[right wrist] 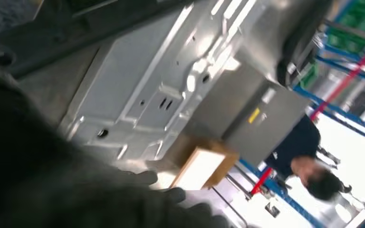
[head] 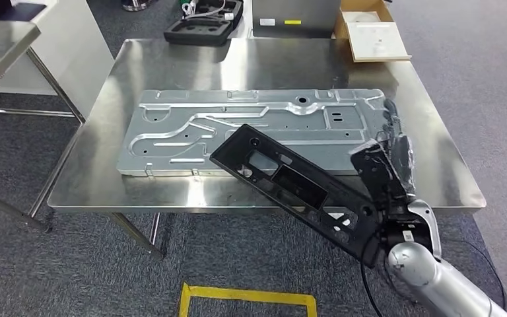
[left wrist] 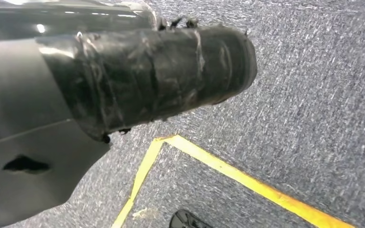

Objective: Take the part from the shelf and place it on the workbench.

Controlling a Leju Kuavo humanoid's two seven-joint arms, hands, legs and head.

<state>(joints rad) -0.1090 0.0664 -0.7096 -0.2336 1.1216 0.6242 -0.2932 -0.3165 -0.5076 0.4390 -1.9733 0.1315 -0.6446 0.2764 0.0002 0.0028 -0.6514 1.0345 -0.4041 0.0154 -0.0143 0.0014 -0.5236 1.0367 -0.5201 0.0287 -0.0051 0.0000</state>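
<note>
Silver forearm enters the head view from five o'clock, ending in the right hand, which grips the black plastic part at its near right end. That long panel with cut-outs slants from about ten o'clock to four o'clock, its far end above the big stamped metal plate lying flat on the steel table, its near end hanging past the table's front edge; whether it touches the plate cannot be told. The hand's fingers reach up toward twelve o'clock beside the plate's right end, in plain view. Yellow tape marks the carpet at six o'clock; a black case and a cardboard box lie beyond the table.

Left wrist view: the left hand shows close up as a grey cover and a thick thumb wrapped in black tape, hanging over grey carpet and a yellow tape line. Its other fingers are cut off, so its state cannot be told.

Right wrist view, blurred: the dark hand fills the near side, the metal plate beyond it, then the cardboard box, blue racking and a person in dark clothes.
</note>
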